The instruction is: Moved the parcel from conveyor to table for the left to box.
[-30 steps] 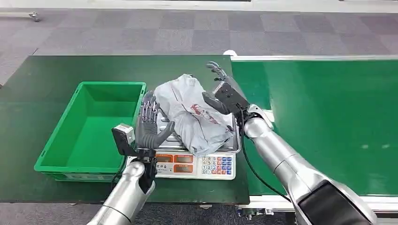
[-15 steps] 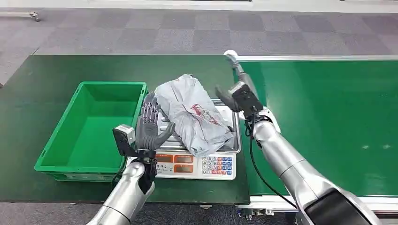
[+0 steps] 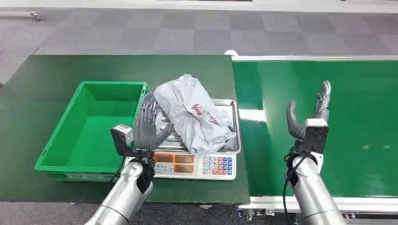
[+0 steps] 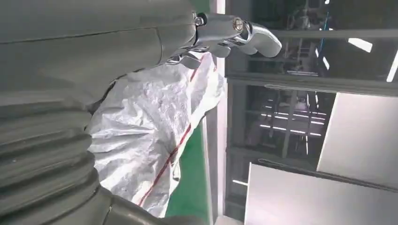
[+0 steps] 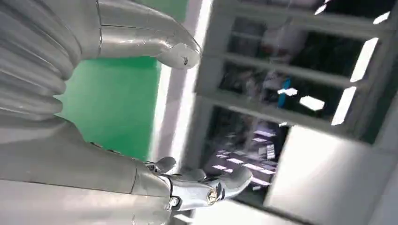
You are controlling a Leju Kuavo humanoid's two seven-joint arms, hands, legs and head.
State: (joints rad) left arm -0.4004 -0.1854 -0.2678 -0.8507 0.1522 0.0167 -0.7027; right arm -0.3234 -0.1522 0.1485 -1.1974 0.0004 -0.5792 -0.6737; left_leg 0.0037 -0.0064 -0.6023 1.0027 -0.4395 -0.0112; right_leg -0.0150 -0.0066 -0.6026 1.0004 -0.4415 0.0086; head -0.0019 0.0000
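Note:
A crumpled grey plastic parcel point(image 3: 193, 115) with red print lies on the steel pan of a weighing scale point(image 3: 197, 165) on the dark green table point(image 3: 56, 75). My left hand point(image 3: 149, 126) stands upright against the parcel's left edge, fingers straight and apart, holding nothing. The left wrist view has the parcel point(image 4: 155, 140) close beside that hand point(image 4: 230, 33). My right hand point(image 3: 309, 115) is raised above the green conveyor point(image 3: 338, 108), fingers spread and empty, well to the right of the scale. A green plastic box point(image 3: 94, 129) sits left of the scale, empty.
The conveyor's pale metal rail point(image 3: 309, 58) runs along its far side. Grey carpet tiles point(image 3: 187, 33) lie beyond the table. The scale's keypad faces me near the table's front edge.
My right hand has drawn back to the right, from beside the scale to over the conveyor. Parcel and left hand have stayed put.

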